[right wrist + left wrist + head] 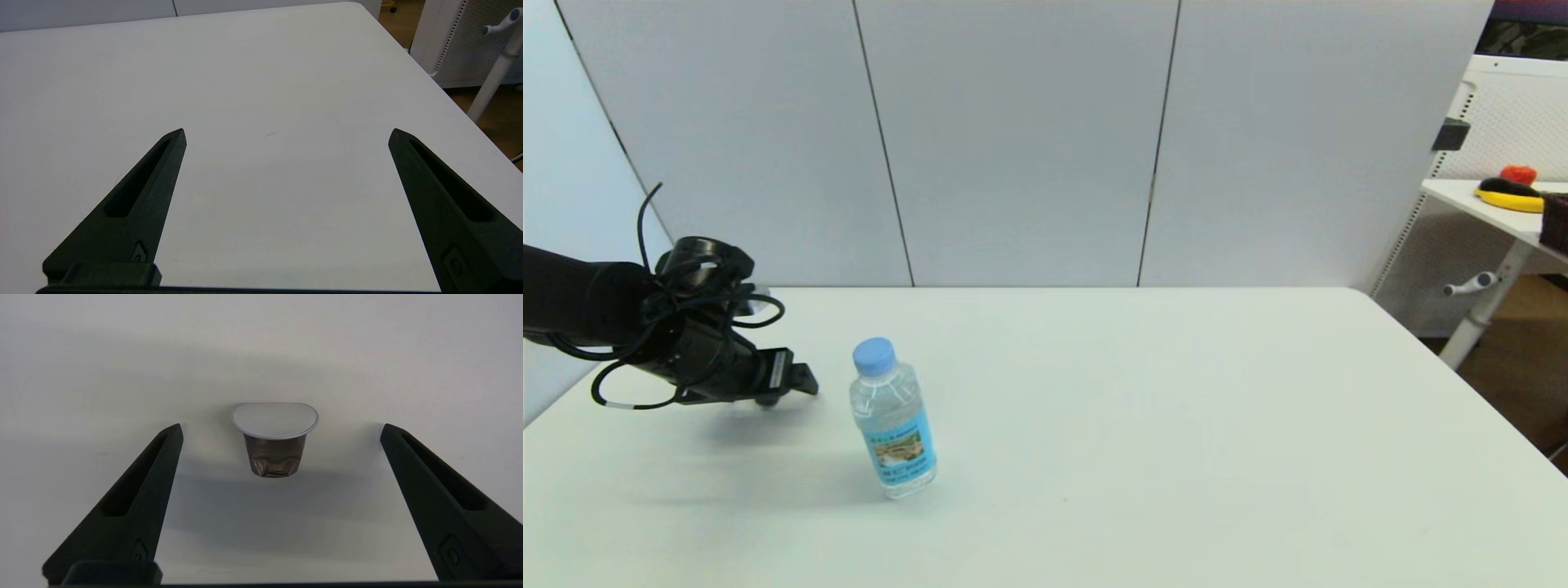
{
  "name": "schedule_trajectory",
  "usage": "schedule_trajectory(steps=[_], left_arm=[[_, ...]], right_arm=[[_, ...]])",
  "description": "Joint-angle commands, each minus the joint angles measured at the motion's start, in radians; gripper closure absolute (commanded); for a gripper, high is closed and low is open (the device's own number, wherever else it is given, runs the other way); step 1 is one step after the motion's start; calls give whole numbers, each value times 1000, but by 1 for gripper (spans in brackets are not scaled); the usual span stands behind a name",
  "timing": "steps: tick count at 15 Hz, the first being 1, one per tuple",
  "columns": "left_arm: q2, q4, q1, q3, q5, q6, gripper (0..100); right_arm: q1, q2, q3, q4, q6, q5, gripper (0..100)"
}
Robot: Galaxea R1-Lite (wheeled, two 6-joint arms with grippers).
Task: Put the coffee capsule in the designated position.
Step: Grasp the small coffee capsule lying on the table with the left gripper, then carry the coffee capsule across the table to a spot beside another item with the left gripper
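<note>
Bright, even, diffuse light fills the head view, and the white tabletop [1176, 425] shows no hard glare. The black left gripper [800, 382] throws a soft, blurred grey shadow onto the tabletop beneath it, so the light falls from above. The clear plastic water bottle with a blue cap [892, 418] carries small highlights and casts only a faint shadow.

The left wrist view is dimmer and greyer. There the small dark brown cup-shaped coffee capsule [274, 439] is sharp, with a broad soft-edged shadow beside it. The right wrist view is bright and evenly lit.
</note>
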Motion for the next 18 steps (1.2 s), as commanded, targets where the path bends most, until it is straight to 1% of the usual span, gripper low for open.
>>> schedule_trajectory(steps=[1, 12, 18], left_arm=[[-1, 0, 0, -2, 2, 1, 100], [-15, 2, 0, -1, -1, 0, 100], [-159, 0, -39, -5, -1, -2, 100]], right_arm=[[0, 1, 0, 1, 0, -1, 0], [0, 1, 0, 1, 0, -1, 0], [0, 1, 0, 1, 0, -1, 0]])
